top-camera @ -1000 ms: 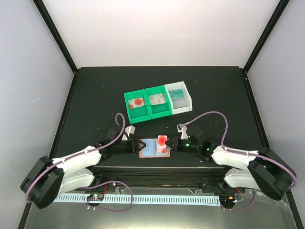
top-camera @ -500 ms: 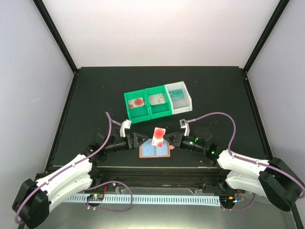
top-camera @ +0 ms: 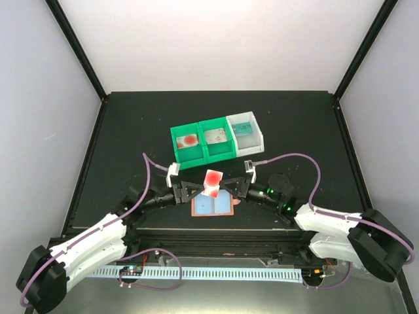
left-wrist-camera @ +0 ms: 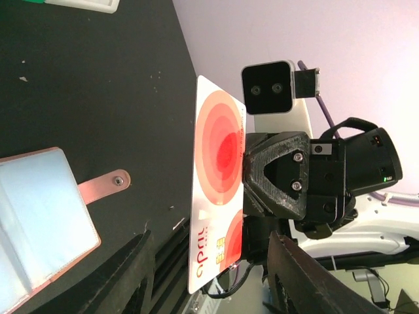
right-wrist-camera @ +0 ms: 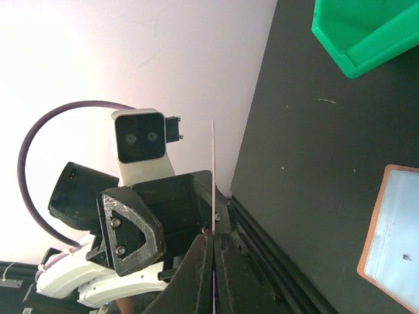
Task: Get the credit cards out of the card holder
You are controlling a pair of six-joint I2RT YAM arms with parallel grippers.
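Credit card (top-camera: pixel 213 179) being held over card holder (top-camera: pixel 211 208) by closed right gripper (top-camera: pixel 225 188); half-open, empty left gripper (top-camera: pixel 200 190) likely to receive it.

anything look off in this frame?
Nothing spilled or damaged. The one oddity is the red-marked card: it is off the table, pinched on edge by the right gripper over the open card holder.

Both arms stretched inward, wrists nose to nose near centre: left gripper (top-camera: pixel 198 190) with fingers spread apart, right gripper (top-camera: pixel 224 189) clamped on a credit card (top-camera: pixel 213 179) edge.
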